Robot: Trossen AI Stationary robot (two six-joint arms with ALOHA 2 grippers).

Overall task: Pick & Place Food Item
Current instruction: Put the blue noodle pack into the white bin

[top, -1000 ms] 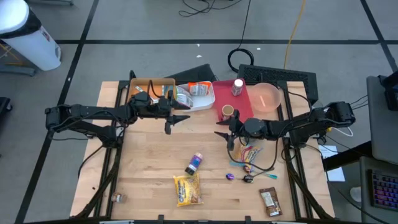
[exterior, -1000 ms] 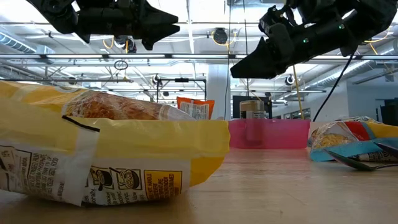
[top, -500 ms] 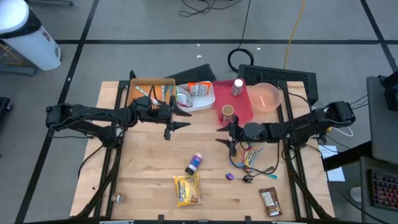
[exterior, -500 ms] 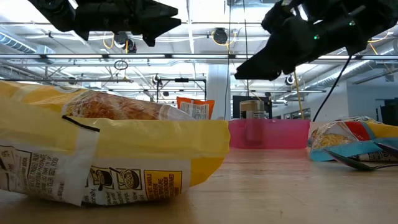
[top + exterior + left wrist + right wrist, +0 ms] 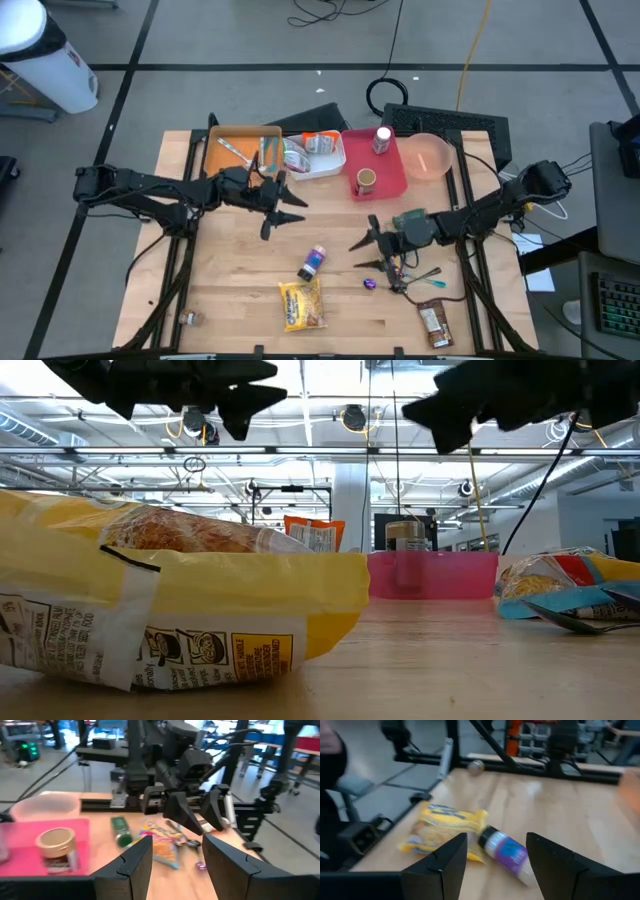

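A purple-labelled bottle [image 5: 313, 262] lies on its side mid-table, and a yellow snack bag [image 5: 301, 303] lies flat nearer the front edge. Both show in the right wrist view, the bottle [image 5: 507, 852] beside the bag [image 5: 445, 827]. My right gripper [image 5: 357, 256] is open and empty above the table, just right of the bottle. My left gripper [image 5: 282, 215] is open and empty above the table, left of and beyond the bottle. In the left wrist view my left gripper [image 5: 172, 865] faces the right arm's gripper [image 5: 195, 810].
At the far edge stand a cardboard box [image 5: 240, 150], a white tray [image 5: 312, 158] of packets, a red tray [image 5: 385, 175] with a cup [image 5: 366, 179] and a bottle [image 5: 383, 138], and a pink bowl [image 5: 428, 155]. A colourful packet [image 5: 408, 250] and a brown bar [image 5: 433, 323] lie at the right.
My right gripper has moved toward the table's near edge and now hangs beside the purple-labelled bottle. My left gripper has moved a little toward the near edge, away from the trays. Both stay open. No object has moved.
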